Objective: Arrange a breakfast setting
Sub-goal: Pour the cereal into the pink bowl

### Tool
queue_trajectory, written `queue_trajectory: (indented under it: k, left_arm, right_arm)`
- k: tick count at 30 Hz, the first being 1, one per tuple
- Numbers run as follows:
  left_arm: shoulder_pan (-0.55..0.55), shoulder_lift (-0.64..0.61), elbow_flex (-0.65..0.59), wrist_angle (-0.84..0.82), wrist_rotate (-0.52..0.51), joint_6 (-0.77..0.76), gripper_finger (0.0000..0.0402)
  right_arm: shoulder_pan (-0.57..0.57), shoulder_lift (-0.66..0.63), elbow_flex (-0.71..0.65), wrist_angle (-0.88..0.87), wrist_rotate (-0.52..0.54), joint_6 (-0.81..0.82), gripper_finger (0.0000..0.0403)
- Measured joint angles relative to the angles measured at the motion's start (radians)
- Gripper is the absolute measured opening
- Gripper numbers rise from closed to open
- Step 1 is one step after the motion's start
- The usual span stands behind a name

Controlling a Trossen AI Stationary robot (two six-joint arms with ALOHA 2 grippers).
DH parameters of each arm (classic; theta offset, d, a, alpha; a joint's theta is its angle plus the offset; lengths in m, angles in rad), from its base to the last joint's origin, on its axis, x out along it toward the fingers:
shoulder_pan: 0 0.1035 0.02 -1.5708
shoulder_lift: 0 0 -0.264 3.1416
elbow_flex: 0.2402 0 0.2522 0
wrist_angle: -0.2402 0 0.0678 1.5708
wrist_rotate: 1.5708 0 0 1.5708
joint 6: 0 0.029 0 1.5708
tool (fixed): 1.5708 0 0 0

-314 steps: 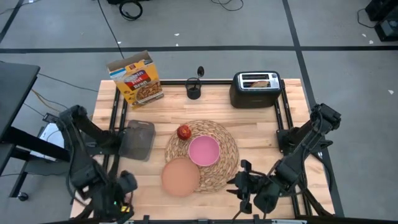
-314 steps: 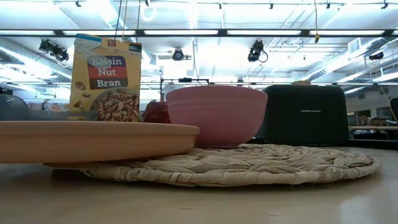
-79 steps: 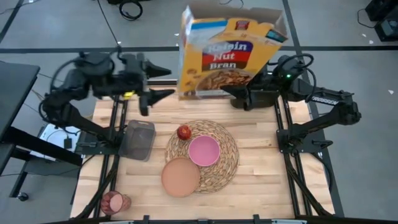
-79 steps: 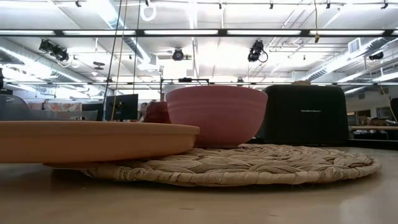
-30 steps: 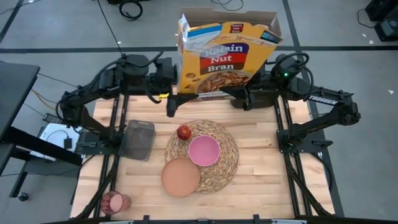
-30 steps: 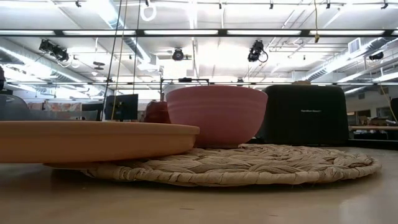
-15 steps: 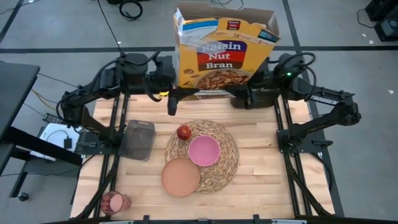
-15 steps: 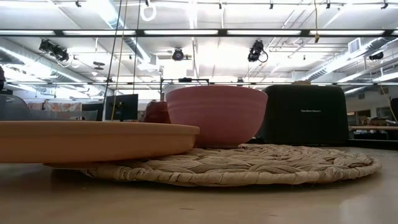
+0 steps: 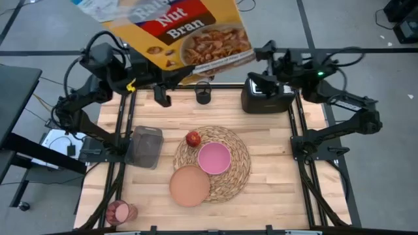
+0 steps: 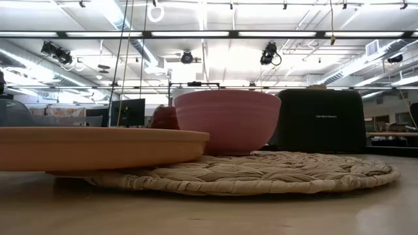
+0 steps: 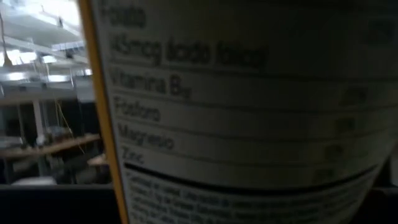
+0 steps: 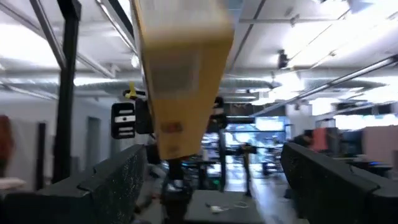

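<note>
Mat (image 9: 225, 160), bowl (image 9: 213, 157), plate (image 9: 189, 185), apple (image 9: 193, 138) set; cup (image 9: 119, 212) & toast left; left tool (image 9: 171, 83) pinching cereal box (image 9: 173, 32), right tool unclear.

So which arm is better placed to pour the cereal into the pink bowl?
Left. The left claw grips the Raisin Nut Bran box, tilted high over the table's far edge, so it only needs to swing to the pink bowl. The right claw sits apart from the box, above the black toaster.
</note>
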Motion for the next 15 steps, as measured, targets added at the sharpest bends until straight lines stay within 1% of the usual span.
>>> queue_trajectory:
  k: [4,9,12,15]
  left_arm:
    - [0.001,0.053,-0.001,0.114,0.000,0.037,0.0176]
    - [0.006,0.102,-0.002,0.189,0.004,0.029,0.0176]
    - [0.008,0.132,-0.002,0.207,0.012,0.000,0.0176]
    - [0.012,0.161,-0.002,0.239,0.047,-0.035,0.0176]
  right_arm:
    - [0.011,0.080,-0.001,0.177,-0.036,0.089,0.0377]
    - [0.021,0.151,-0.001,0.384,-0.060,0.186,0.0388]
    - [0.023,0.170,-0.001,0.458,-0.062,0.205,0.0393]
    - [0.023,0.170,-0.001,0.473,-0.054,0.205,0.0395]
